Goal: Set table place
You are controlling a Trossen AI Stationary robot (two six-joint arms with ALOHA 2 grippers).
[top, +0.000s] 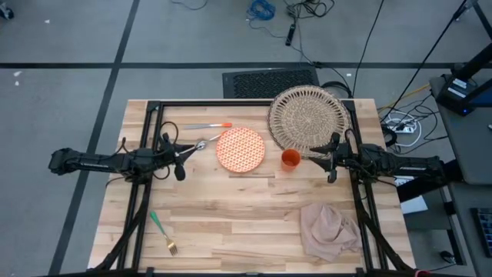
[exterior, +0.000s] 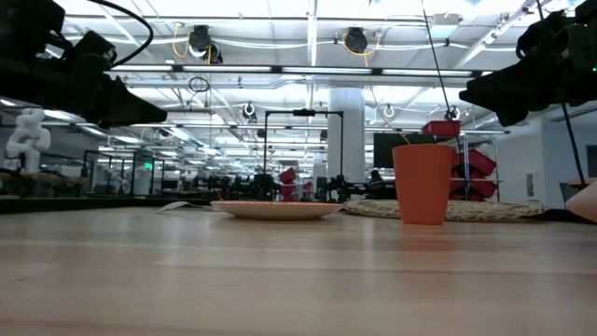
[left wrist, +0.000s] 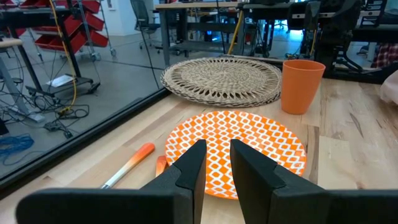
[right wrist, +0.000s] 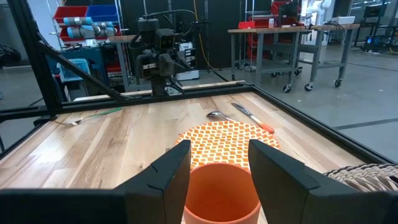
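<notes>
my right gripper (right wrist: 217,163) hangs partly open just before the cup (top: 290,159), beside the plate (top: 241,149). grasping comes next: close in squarely. left gripper (left wrist: 216,163) waits, parted.

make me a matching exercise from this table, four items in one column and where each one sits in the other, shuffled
Things:
1. fork
2. napkin
3. placemat
4. cup

Places, going by the high view:
A. directly beside the plate, between it and the right gripper
B. far edge of the table, right of centre
C. near right corner, crumpled
D. near left part, alone on the wood

Pairs: 1-D, 2-C, 3-B, 4-A
</notes>
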